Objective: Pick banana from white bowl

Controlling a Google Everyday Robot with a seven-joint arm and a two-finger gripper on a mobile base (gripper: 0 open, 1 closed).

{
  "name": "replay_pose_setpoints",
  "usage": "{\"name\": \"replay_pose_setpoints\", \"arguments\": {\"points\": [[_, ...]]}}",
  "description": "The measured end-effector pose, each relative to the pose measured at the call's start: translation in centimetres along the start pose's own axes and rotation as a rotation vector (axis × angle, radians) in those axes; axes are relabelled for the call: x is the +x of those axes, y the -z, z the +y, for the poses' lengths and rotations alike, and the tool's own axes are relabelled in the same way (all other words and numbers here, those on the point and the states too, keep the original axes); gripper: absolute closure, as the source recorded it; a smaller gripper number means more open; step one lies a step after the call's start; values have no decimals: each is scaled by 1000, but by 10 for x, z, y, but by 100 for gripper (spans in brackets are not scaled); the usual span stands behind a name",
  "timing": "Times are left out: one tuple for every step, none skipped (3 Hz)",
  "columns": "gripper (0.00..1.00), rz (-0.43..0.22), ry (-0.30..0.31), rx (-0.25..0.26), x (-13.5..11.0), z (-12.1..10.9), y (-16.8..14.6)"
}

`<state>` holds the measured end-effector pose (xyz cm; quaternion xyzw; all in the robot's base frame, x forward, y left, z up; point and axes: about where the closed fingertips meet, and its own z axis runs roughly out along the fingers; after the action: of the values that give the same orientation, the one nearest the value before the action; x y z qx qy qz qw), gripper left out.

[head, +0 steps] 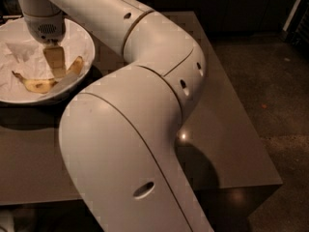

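place: dim indoor room, exact kind unclear
cues: plain grey table point(227, 129), dark speckled hard floor point(275, 81)
gripper: gripper point(58, 70) low inside white bowl point(86, 38), table's far-left corner

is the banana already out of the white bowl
No, the banana lies on the paper inside the white bowl, with the gripper down in the bowl just over its middle.

We see the smooth, cream, plastic-looking gripper point(57, 67) hanging inside the glossy round white bowl point(85, 36), which is lined with crumpled matt white paper point(19, 52). At its jaws lies the dull-skinned, brown-speckled yellow banana point(36, 84). The smooth grey-brown table point(227, 129) has a faint sheen.
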<state>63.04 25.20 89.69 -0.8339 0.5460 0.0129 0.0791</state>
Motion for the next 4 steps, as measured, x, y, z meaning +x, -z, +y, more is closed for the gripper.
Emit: {"name": "replay_pose_setpoints", "arguments": {"points": [[39, 7, 8, 1, -1, 0, 0], [39, 8, 13, -12, -1, 1, -6], [39, 16, 14, -28, 0, 0, -16], [38, 18, 13, -45, 0, -1, -26]]}}
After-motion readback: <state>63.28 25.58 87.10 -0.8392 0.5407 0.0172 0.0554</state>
